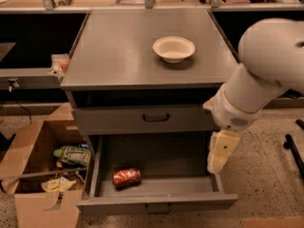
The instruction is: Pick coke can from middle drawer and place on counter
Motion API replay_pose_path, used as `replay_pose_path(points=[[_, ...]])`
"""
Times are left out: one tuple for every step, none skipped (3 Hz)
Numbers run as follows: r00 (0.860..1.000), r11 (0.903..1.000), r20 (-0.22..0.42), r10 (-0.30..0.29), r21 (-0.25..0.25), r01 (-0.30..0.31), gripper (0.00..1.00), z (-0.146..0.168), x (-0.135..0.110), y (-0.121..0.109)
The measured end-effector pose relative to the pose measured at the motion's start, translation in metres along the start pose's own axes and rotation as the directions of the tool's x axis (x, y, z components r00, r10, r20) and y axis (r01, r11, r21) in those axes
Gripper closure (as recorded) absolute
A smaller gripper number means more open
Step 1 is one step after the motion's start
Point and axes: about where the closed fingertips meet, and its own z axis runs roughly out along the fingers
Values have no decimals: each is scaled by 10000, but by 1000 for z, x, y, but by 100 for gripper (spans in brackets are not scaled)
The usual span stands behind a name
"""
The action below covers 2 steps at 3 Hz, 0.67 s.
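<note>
While the arm [256, 80] slants down | gripper [220, 153] by middle drawer [156, 201] right wall | grip unclear

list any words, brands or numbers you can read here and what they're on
None can be read.
coke can in the middle drawer: pale marks on red, too blurred to read.
green packet in the cardboard box: print too blurred.
gripper, over the drawer's right side: no label visible.
</note>
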Motion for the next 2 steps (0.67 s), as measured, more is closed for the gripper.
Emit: replay_pose_path(points=[[9992, 9992, 390, 70, -399, -55, 0, 55, -4, 11], [9991, 9991, 416, -8, -419, 26, 0, 60, -5, 11]])
